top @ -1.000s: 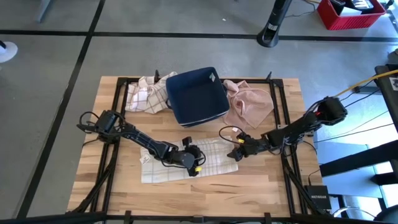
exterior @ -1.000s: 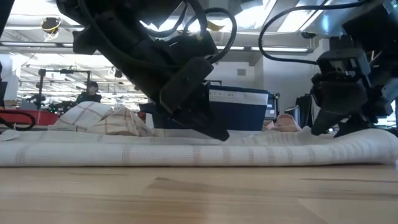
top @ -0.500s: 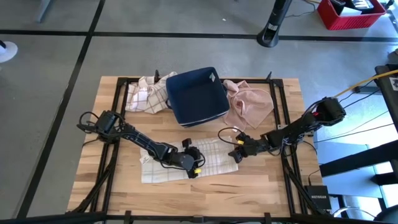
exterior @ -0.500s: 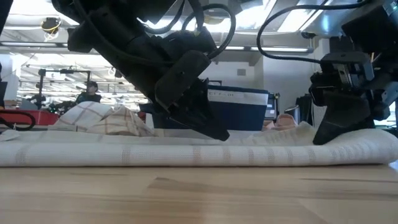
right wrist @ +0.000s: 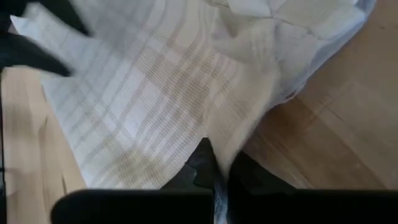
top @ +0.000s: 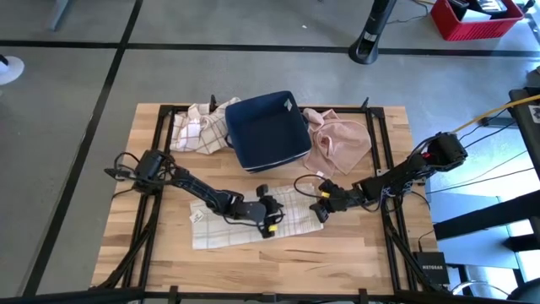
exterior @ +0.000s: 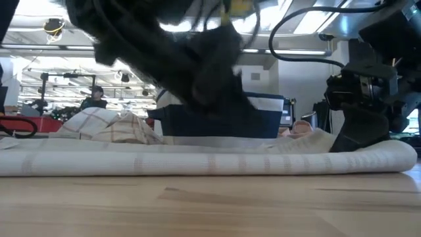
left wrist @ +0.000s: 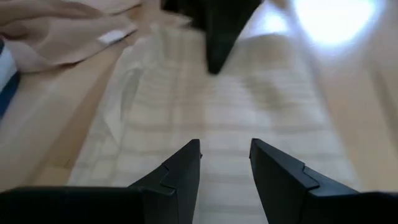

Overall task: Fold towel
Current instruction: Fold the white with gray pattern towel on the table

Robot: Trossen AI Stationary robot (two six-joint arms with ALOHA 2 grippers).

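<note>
Towel [top: 253,224] first: thin plaid cloth, lying flat on the wooden table [top: 371,253] under both grippers. It looks light and limp, no stiffness to speak of, so any lifted edge should drape and trail rather than hold a line. It won't break, but it may slide on the smooth wood if dragged. Best holds, by my read, are the corners or a pinch of the outer edge, so that the layer follows evenly.

Right gripper [top: 321,211] sits at the towel's far-right edge, fingers closed tight on a ridge of fabric; the right wrist view shows cloth [right wrist: 236,112] bunched up between them. Left gripper [left wrist: 225,163] hovers over the middle of the cloth, just beside the right one, its fingers parted and nothing between them; the towel's stripes show through the gap.

Now the count. Arms: two, both at work on the towel. Plaid towels spread in front of the grippers: one. Beyond them, toward the table's far edge: one dark blue bin [top: 267,131], one crumpled checked cloth [top: 196,128] on the left arm's side of it, one pink cloth [top: 339,143] on the right arm's side. So three cloths altogether, only one being handled.
</note>
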